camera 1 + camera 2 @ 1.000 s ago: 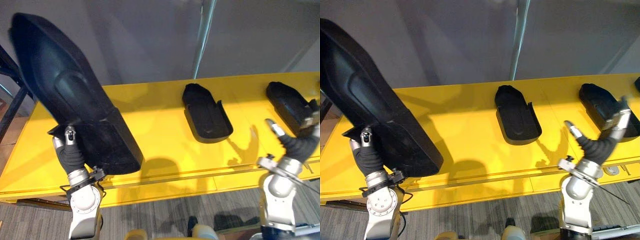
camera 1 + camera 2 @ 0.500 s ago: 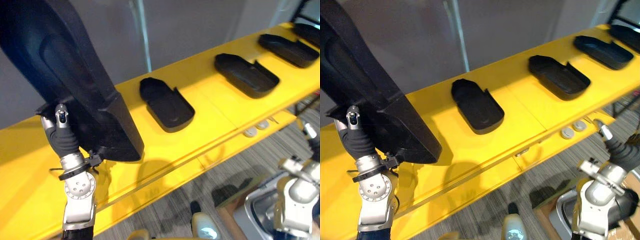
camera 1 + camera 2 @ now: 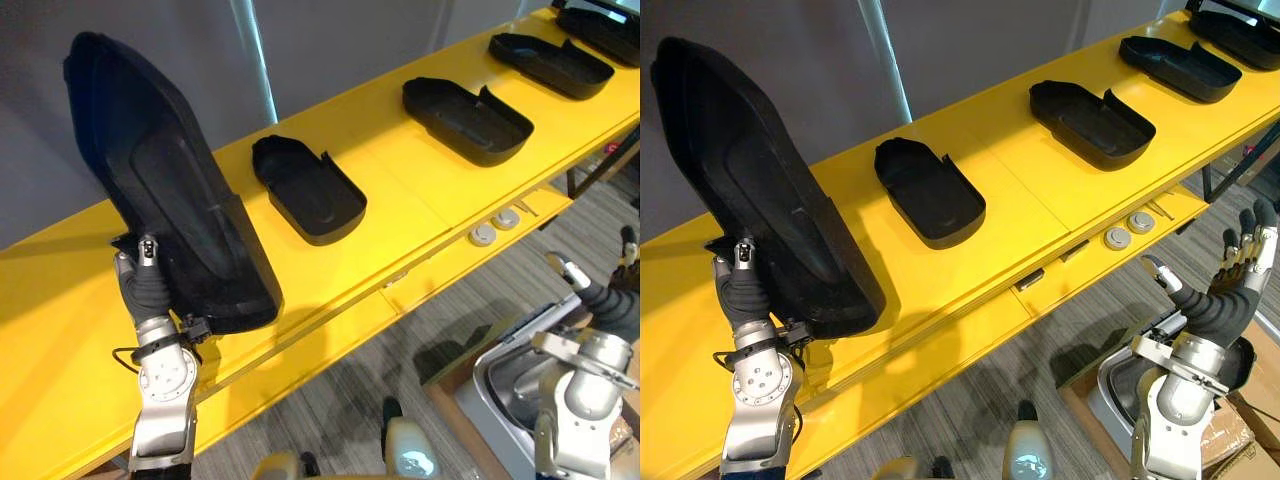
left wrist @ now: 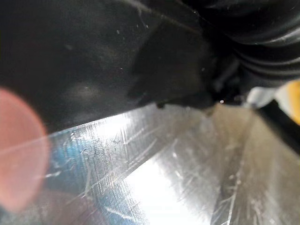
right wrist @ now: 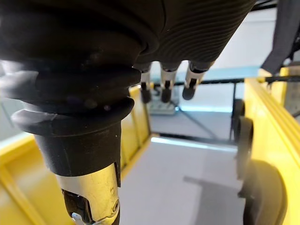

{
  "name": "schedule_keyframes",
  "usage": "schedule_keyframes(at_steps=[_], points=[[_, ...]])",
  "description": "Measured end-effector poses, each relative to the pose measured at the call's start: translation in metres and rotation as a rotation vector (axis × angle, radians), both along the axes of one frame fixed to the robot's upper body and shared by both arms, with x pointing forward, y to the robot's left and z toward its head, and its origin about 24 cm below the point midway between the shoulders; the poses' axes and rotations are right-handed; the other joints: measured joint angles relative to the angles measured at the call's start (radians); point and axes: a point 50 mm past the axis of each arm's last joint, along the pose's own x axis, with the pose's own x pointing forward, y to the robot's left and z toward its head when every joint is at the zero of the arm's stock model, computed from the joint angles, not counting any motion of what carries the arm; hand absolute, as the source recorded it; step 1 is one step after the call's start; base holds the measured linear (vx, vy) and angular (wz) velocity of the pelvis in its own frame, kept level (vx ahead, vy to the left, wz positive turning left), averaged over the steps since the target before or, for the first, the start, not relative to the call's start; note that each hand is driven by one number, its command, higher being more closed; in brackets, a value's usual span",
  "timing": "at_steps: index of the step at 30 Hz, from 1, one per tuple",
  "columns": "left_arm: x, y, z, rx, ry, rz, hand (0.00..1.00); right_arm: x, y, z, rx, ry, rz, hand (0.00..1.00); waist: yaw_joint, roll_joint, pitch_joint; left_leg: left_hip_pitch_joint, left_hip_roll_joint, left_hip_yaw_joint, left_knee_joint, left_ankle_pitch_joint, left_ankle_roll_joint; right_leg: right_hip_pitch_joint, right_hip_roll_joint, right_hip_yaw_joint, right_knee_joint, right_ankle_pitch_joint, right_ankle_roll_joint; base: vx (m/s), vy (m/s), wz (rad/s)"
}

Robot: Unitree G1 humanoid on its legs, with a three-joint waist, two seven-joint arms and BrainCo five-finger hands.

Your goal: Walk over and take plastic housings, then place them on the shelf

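Leaning housing (image 3: pixel 170 230) near shelf (image 3: pixel 400 215) edge

You get bright overhead light falling evenly on the yellow shelf (image 3: pixel 400 215), and the large housing (image 3: pixel 165 210) gripped in the left hand (image 3: pixel 146 288) drops a soft shadow just beside that hand. Past its cover, you get white glare off scratched metal (image 4: pixel 154 178) and a pink blot (image 4: pixel 18 150).

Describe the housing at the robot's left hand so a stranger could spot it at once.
Start at the long yellow table. Above its left part, in the robot's left hand, is the upright housing, tilted in the air. The other housings along the table lie flat, hollow side up.
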Motion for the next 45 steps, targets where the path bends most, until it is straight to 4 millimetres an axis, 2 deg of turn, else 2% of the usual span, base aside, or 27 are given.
schedule_keyframes(at_steps=[3, 8, 9, 12, 16, 18, 21, 34, 40, 41, 45], points=[[0.006, 0.018, -0.006, 0.015, 0.103, 0.076, 1.0, 0.007, 0.01, 0.003, -0.019, -0.004, 0.063, 0.0, -0.011, 0.001, 0.013, 0.0, -0.007, 0.0, -0.018, 0.014, 0.006, 0.002, -0.002, 0.001, -0.039, 0.015, -0.006, -0.08, 0.022, -0.03], [0.039, 0.064, -0.016, 0.078, 0.367, 0.185, 1.0, 0.021, 0.031, 0.005, -0.056, 0.031, 0.222, 0.0, -0.018, 0.006, 0.024, -0.004, -0.008, 0.002, -0.024, 0.021, 0.004, 0.02, 0.005, 0.003, -0.108, 0.062, -0.009, -0.02, 0.001, -0.06], [0.05, 0.072, -0.015, 0.057, 0.415, 0.178, 1.0, 0.024, 0.034, 0.007, -0.072, 0.031, 0.26, 0.0, -0.021, 0.006, 0.025, -0.005, -0.009, 0.002, -0.026, 0.021, 0.004, 0.032, 0.008, 0.003, -0.133, 0.084, 0.0, 0.01, -0.005, -0.04], [0.064, 0.081, -0.014, 0.035, 0.473, 0.149, 1.0, 0.031, 0.045, 0.011, -0.119, 0.034, 0.341, 0.0, -0.028, 0.008, 0.026, -0.004, -0.018, 0.002, -0.03, 0.021, 0.004, 0.049, 0.007, 0.007, -0.168, 0.117, 0.002, 0.04, 0.014, -0.1], [0.079, 0.081, -0.014, -0.016, 0.506, 0.102, 1.0, 0.041, 0.064, 0.012, -0.146, 0.049, 0.478, 0.0, -0.033, 0.011, 0.027, -0.003, -0.029, -0.003, -0.031, 0.029, 0.018, 0.054, -0.003, 0.006, -0.188, 0.126, 0.001, 0.0, 0.011, -0.09], [0.085, 0.082, -0.012, -0.001, 0.534, 0.076, 1.0, 0.045, 0.077, 0.013, -0.171, 0.048, 0.551, 0.0, -0.049, 0.015, 0.029, -0.002, -0.035, -0.013, -0.03, 0.032, 0.021, 0.067, -0.009, 0.001, -0.202, 0.13, 0.003, -0.01, 0.01, 0.07], [0.09, 0.084, -0.01, 0.013, 0.564, 0.064, 1.0, 0.049, 0.087, 0.014, -0.182, 0.046, 0.592, 0.0, -0.049, 0.016, 0.03, -0.001, -0.035, -0.027, -0.03, 0.032, 0.021, 0.078, -0.007, -0.001, -0.225, 0.141, 0.002, -0.02, -0.015, 0.01], [0.096, 0.087, -0.01, 0.04, 0.656, -0.011, 1.0, 0.055, 0.089, 0.01, -0.175, 0.076, 0.602, 0.0, -0.049, 0.016, 0.047, 0.002, -0.032, -0.043, -0.012, 0.032, 0.021, 0.086, -0.012, -0.003, -0.216, 0.134, -0.009, -0.04, -0.019, 0.0], [0.096, 0.084, -0.013, 0.052, 0.673, -0.058, 1.0, 0.059, 0.094, 0.0, -0.152, 0.112, 0.622, 0.0, -0.045, 0.014, 0.048, 0.004, -0.027, -0.059, -0.013, 0.032, 0.021, 0.088, -0.012, -0.019, -0.199, 0.127, -0.016, -0.04, -0.022, 0.07], [0.096, 0.081, -0.013, 0.067, 0.68, -0.08, 0.0, 0.059, 0.095, -0.001, -0.149, 0.113, 0.627, 0.0, -0.045, 0.014, 0.048, 0.005, -0.027, -0.074, -0.013, 0.032, 0.021, 0.09, -0.013, -0.029, -0.188, 0.12, -0.016, -0.03, -0.03, 0.21], [0.095, 0.071, -0.021, 0.071, 0.703, -0.151, 0.0, 0.062, 0.099, -0.01, -0.128, 0.149, 0.63, 0.0, -0.031, 0.008, 0.051, 0.038, -0.022, -0.105, -0.017, 0.031, 0.02, 0.102, -0.016, -0.061, -0.13, 0.069, -0.021, -0.04, -0.027, 0.21]])
